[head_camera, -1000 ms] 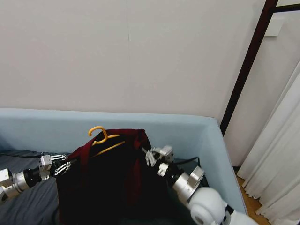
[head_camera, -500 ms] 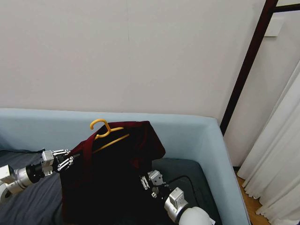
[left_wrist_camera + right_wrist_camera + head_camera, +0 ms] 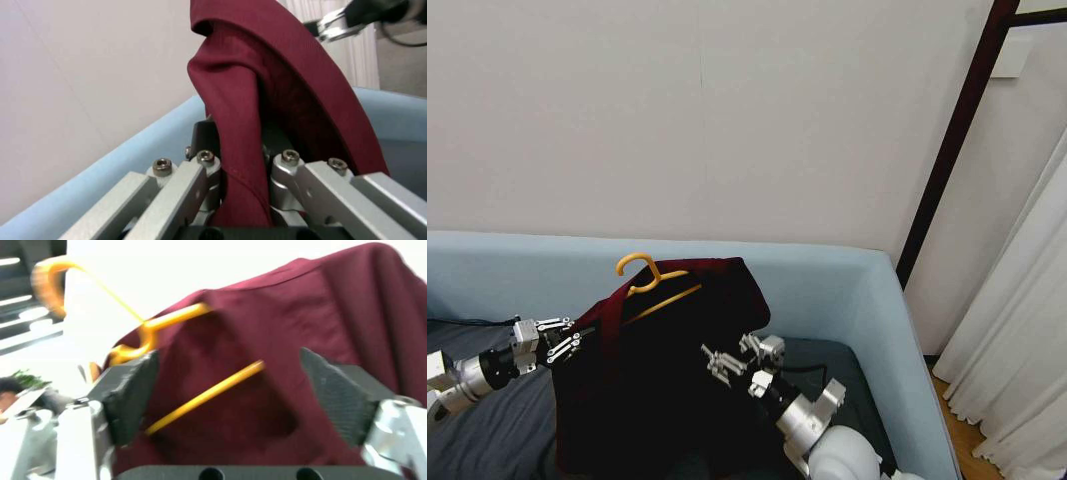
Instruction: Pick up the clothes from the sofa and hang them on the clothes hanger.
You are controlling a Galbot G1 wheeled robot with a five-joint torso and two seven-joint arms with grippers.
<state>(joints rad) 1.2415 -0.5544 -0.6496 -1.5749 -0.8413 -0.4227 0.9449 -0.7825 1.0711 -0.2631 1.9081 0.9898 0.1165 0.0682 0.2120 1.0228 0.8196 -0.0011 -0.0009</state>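
Hanging up tall in front of the sofa (image 3: 847, 285), the dark red shirt (image 3: 657, 390) was the biggest thing before the robot. It was held up high, I think so the cloth could drop straight and not bunch up. A yellow hanger (image 3: 655, 288) sat inside it. The hook poked out at the top, and one arm of it showed through the neck hole. It looked like a shirt already on its hanger and ready to be carried off.

The left gripper (image 3: 575, 338) was at the shirt's left edge, up near the shoulder. Its fingers (image 3: 180, 185) were closed tight on a fold of the cloth, and that pinch looked like what held the shirt up. The right gripper (image 3: 729, 358) was lower down on the other side, just in front of the cloth. Its pads (image 3: 133, 390) were spread wide apart and held nothing, with the shirt and hanger in the gap ahead — maybe it was lined up to grab there.

Behind it all was a plain white wall (image 3: 727, 120). The sofa was pale blue with a dark grey seat (image 3: 487, 440). Off to the right were white curtains (image 3: 1027, 380) and a tall dark post (image 3: 952, 140) — both well apart from the shirt.
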